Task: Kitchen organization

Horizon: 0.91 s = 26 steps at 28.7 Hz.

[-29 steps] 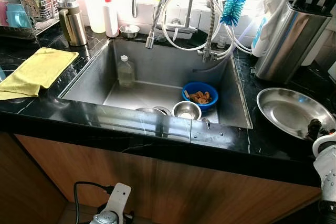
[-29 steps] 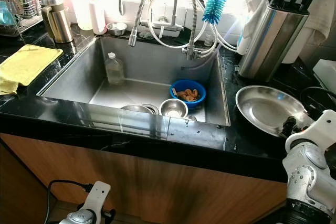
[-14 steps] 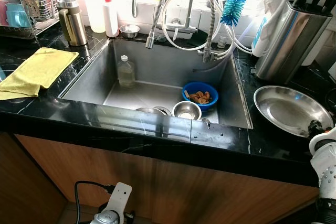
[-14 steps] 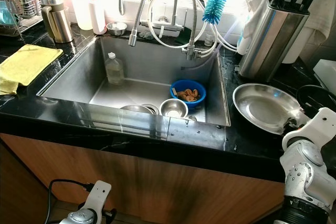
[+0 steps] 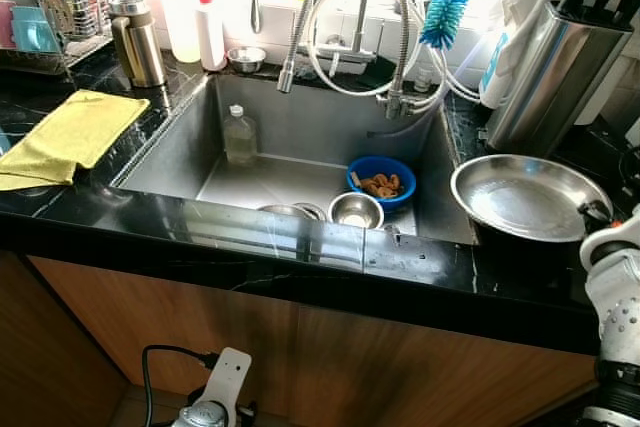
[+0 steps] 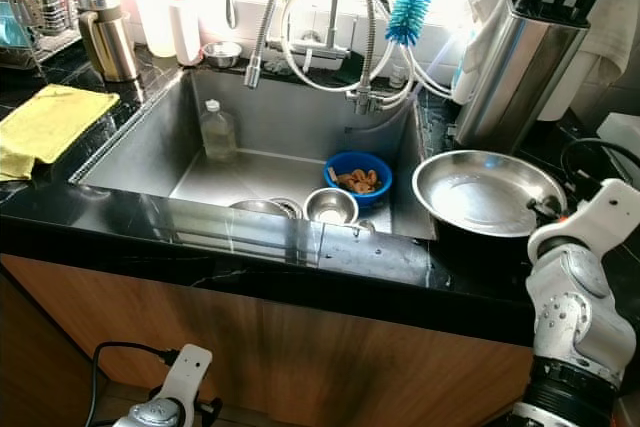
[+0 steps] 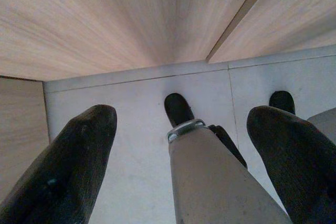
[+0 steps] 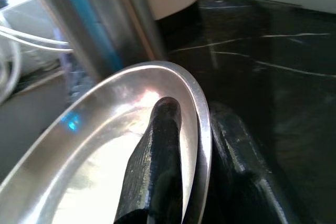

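Jaws: right gripper [image 8: 197,171] pinches the steel plate [image 6: 490,192] by its rim, above the worktop [image 6: 470,272] beside the sink [image 6: 290,147]. Keep it level, moving slowly. Left gripper [image 7: 184,145] idle, spread.

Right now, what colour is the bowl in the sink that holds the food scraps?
Blue. The bowl sits in the sink beside a small steel bowl; it shows best in the left eye view.

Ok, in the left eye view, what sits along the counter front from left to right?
Yellow cloth → sink with the clear bottle, small steel bowl and blue bowl → steel plate, held at its rim by the right gripper.
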### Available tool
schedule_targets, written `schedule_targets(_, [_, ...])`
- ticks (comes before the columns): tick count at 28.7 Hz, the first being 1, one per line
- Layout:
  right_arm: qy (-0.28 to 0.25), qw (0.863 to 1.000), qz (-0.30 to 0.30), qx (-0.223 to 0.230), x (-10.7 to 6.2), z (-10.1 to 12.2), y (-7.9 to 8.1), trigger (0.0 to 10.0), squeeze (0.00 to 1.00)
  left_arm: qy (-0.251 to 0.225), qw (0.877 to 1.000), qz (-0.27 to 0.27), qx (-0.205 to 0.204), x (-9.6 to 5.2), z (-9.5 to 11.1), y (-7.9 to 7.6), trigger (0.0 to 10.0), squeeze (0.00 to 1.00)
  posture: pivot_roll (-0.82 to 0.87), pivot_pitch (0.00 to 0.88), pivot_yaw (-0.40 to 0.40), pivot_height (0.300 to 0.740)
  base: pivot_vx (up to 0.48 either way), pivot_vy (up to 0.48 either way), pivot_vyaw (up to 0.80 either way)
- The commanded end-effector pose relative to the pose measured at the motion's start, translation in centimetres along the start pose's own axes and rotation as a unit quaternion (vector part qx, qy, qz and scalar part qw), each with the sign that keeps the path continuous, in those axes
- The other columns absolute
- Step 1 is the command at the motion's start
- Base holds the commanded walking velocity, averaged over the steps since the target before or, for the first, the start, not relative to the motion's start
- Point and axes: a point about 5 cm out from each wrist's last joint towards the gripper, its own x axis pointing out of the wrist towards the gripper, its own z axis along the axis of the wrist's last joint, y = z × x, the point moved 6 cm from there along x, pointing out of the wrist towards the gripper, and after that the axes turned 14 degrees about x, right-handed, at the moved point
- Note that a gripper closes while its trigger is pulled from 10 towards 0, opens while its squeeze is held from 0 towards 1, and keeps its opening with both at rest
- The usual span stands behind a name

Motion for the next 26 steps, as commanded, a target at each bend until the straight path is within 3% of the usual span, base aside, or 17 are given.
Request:
schedule_targets(1, [-0.02, 1.0, 0.023, 0.006, -0.1, 1.2, 1.4, 0.0, 0.0, 0.002, 1.0, -0.005, 0.0, 0.0, -0.1, -0.2, 10.0, 0.0, 0.06, 0.0, -0.087, 0.736, 0.0, 0.0, 0.0])
schedule_targets(3, [-0.031, 0.997, 0.069, 0.012, -0.1, 1.3, 3.9, 0.0, 0.0, 0.002, 1.0, -0.003, -0.002, 0.0, -0.2, 0.0, 10.0, 0.0, 0.06, 0.0, -0.09, 0.736, 0.0, 0.0, 0.0])
schedule_targets(9, [-0.043, 0.993, 0.11, 0.006, 0.2, 1.7, 6.2, 0.0, 0.0, 0.002, 1.0, -0.001, -0.003, 0.0, -0.1, 0.1, 10.0, 0.0, 0.06, 0.0, -0.091, 0.736, 0.0, 0.0, 0.0])
schedule_targets(11, [-0.043, 0.993, 0.111, 0.006, 0.2, 1.7, 6.2, 0.0, 0.0, 0.002, 1.0, -0.001, -0.003, 0.0, -0.1, 0.1, 10.0, 0.0, 0.06, 0.0, -0.091, 0.736, 0.0, 0.0, 0.0])
schedule_targets(12, [-0.043, 0.992, 0.122, -0.004, 0.6, 1.7, 7.0, 10.0, 0.0, 0.001, 1.0, -0.002, -0.003, 0.0, 0.0, 0.0, 10.0, 0.0, 0.06, 0.0, -0.092, 0.736, 0.0, 0.0, 0.0])
schedule_targets(16, [-0.046, 0.988, 0.14, -0.04, 1.3, 1.9, 8.5, 10.0, 0.0, -0.001, 1.0, -0.002, -0.004, 0.0, 0.3, -0.2, 10.0, 0.0, 0.06, 0.0, -0.093, 0.736, 0.0, 0.0, 0.0])
schedule_targets(19, [-0.035, 0.979, 0.173, -0.101, 2.0, 1.0, 10.3, 10.0, 0.0, -0.002, 1.0, -0.002, -0.004, 0.1, 0.5, -0.3, 10.0, 0.0, 0.05, 0.0, -0.093, 0.736, 0.0, 0.0, 0.0])
schedule_targets(20, [-0.023, 0.972, 0.197, -0.128, 2.2, 0.1, 11.2, 10.0, 0.0, -0.002, 1.0, -0.002, -0.005, 0.1, 0.5, -0.4, 10.0, 0.0, 0.06, 0.0, -0.094, 0.736, 0.0, 0.0, 0.0])
schedule_targets(22, [-0.016, 0.966, 0.212, -0.146, 2.3, -0.4, 11.7, 10.0, 0.0, -0.002, 1.0, -0.003, -0.005, 0.1, 0.5, -0.4, 10.0, 0.0, 0.06, 0.0, -0.096, 0.736, 0.0, 0.0, 0.0])
schedule_targets(24, [-0.004, 0.953, 0.228, -0.197, 2.8, -1.7, 12.3, 10.0, 0.0, -0.002, 1.0, -0.002, -0.006, 0.1, 0.5, -0.4, 10.0, 0.0, 0.06, 0.0, -0.099, 0.736, 0.0, 0.0, 0.0])
schedule_targets(26, [0.009, 0.948, 0.239, -0.211, 3.1, -2.7, 12.7, 10.0, 0.0, -0.002, 1.0, -0.002, -0.007, 0.1, 0.5, -0.4, 10.0, 0.0, 0.06, 0.0, -0.1, 0.736, 0.0, 0.0, 0.0])
